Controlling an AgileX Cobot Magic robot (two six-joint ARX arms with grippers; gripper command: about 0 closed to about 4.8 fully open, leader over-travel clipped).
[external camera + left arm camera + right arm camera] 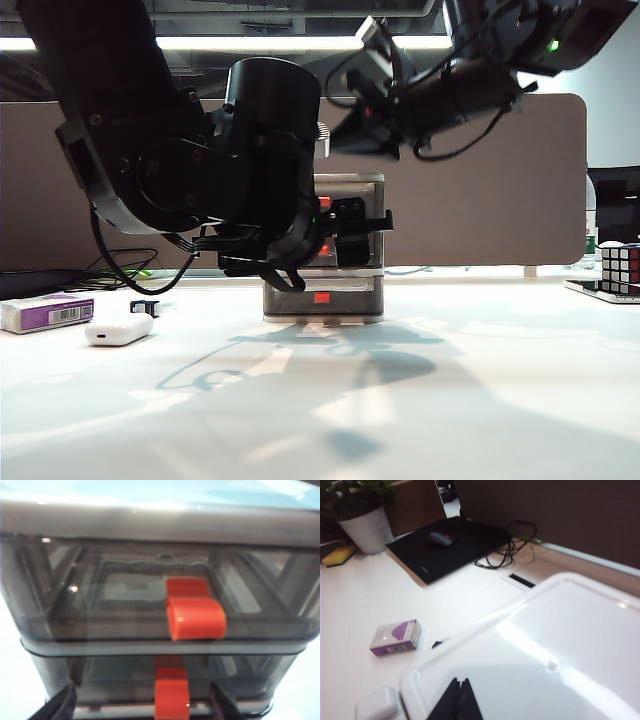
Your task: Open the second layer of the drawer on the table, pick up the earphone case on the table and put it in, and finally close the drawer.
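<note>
In the exterior view the drawer point(325, 245) stands at the middle of the table point(450, 400), a white-framed cabinet of three smoky-grey trays with red tabs. The left gripper point(350, 235) sits right at its front, at the height of the second layer point(350, 262), and the bulky black arm hides most of the cabinet's left half. The left wrist view looks straight onto the front: the top tray's red tab point(196, 617) fills the centre, and the second layer's tab point(171, 700) lies at the bottom centre, between the two dark fingertips point(59, 706) of the left gripper point(142, 707). The jaws stand wide apart, one on either side of that tab, and hold nothing; all three trays look closed.

The right gripper point(456, 700) hangs above the cabinet's glossy white top point(560, 645), its tips pressed together with nothing between them.

The earphone case point(119, 329) lies on the table at the lower left of the exterior view, well apart from both grippers, near a white-and-purple box point(47, 312) and a small black clip point(145, 307)
</note>
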